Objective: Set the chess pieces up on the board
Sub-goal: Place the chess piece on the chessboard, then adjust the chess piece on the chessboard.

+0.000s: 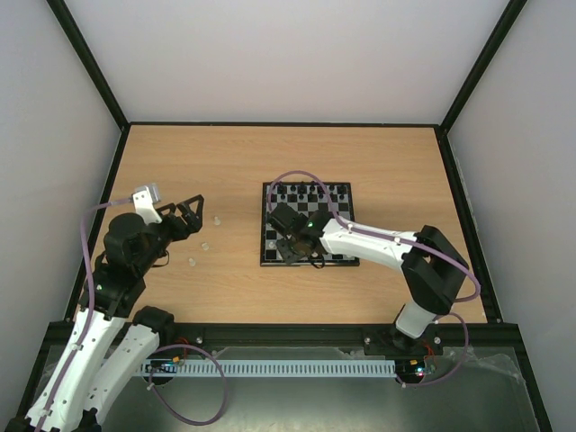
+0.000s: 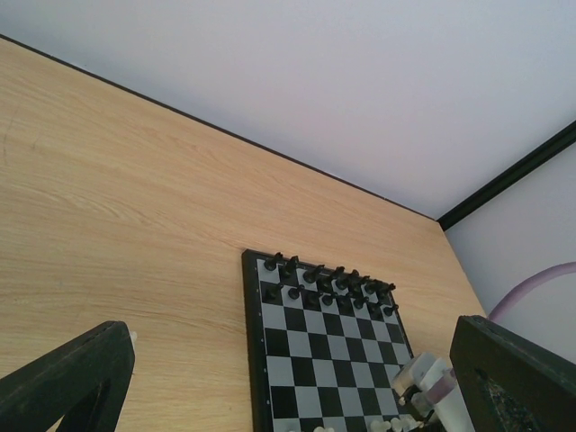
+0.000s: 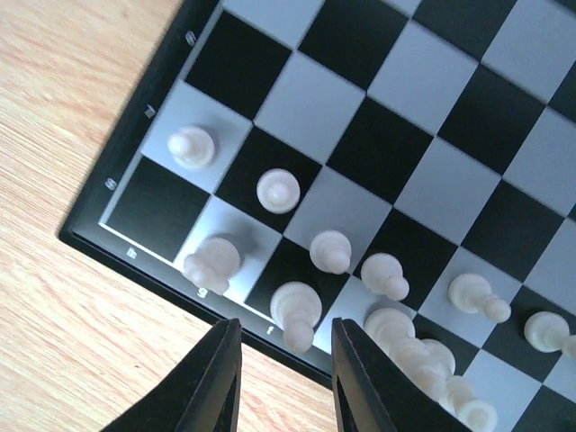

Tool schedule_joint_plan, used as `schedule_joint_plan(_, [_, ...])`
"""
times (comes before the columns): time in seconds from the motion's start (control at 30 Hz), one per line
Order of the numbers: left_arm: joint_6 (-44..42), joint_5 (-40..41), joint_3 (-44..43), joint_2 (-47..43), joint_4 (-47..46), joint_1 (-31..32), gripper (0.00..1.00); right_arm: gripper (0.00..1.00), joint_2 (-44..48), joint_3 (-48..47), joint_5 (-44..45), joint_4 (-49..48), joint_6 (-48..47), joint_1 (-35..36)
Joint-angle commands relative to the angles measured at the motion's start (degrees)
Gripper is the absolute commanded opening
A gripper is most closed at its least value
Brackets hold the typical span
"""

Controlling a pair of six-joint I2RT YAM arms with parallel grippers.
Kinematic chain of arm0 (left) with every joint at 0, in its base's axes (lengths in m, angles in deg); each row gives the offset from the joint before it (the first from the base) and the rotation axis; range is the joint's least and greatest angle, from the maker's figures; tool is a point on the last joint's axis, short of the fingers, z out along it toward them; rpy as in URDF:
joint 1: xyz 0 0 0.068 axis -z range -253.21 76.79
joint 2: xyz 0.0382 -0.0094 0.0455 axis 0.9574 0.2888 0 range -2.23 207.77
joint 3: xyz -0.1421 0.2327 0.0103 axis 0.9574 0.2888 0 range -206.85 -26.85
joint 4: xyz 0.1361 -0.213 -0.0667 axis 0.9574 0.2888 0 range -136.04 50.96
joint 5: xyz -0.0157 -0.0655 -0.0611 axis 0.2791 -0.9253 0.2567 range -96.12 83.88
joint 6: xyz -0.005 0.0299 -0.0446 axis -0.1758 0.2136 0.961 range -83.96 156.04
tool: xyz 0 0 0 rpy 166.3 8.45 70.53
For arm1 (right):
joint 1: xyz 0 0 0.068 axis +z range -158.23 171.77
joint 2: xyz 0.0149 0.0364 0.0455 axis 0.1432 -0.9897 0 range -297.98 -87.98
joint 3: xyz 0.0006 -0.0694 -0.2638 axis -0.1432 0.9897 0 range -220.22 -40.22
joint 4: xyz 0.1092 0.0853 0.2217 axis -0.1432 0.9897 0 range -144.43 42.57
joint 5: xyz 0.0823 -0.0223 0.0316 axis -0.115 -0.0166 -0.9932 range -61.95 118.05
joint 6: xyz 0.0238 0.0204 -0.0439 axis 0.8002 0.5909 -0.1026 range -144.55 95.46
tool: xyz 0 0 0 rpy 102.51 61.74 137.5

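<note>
Near left, on the tabletop (image 1: 225, 288): three loose chess pieces (image 1: 205, 244), well apart from the board (image 3: 378, 144). Just beside them, left end effector (image 1: 191, 214) spread wide, holding nothing. At the board's near-left corner, right end effector (image 3: 288, 335) parted narrowly about a standing white piece (image 3: 295, 315), seemingly clear of it on both sides. More white men crowded across the two near rows. Farther off, black chessmen (image 1: 310, 192) lined along the far edge. Probably featherlight, rigid, slick plastic, tipped by the slightest nudge. Best pinched straight from above, around the stem, with a gentle squeeze.
</note>
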Motion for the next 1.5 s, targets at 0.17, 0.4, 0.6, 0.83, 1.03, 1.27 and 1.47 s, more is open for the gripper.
schedule_joint_plan(0.17, [0.2,0.6,0.1,-0.6,-0.4,-0.3,0.99,0.32,2.3,-8.6,-0.2,2.0,-0.8,-0.2])
schedule_joint_plan(0.4, [0.7,1.0,-2.0,-3.6,0.5,-0.3,1.0,0.32,-10.5,-21.3,-6.7,-0.7,-1.5,-1.9])
schedule_joint_plan(0.6, [0.3,1.0,-5.1,-5.8,3.1,-0.3,0.99,0.33,-23.2,-36.9,-10.6,0.8,-1.8,-1.9])
schedule_joint_plan(0.83, [-0.5,0.9,-5.2,-5.3,3.6,-0.3,0.99,0.43,-22.1,-36.3,-5.0,3.3,-3.1,-1.9])
schedule_joint_plan(1.03, [-1.9,0.8,-5.3,-0.2,0.3,-0.3,1.0,0.49,-10.8,-23.7,-1.2,4.9,-3.2,-4.2])
schedule_joint_plan(1.27, [-2.2,0.4,-6.3,6.8,-2.8,-0.9,1.0,0.49,3.8,-8.3,-0.6,3.9,-2.4,-10.4])
schedule_joint_plan(1.47, [0.2,-0.5,-5.8,12.4,-6.7,-1.5,1.0,0.48,6.7,-4.8,-1.1,2.6,-1.0,-12.8])
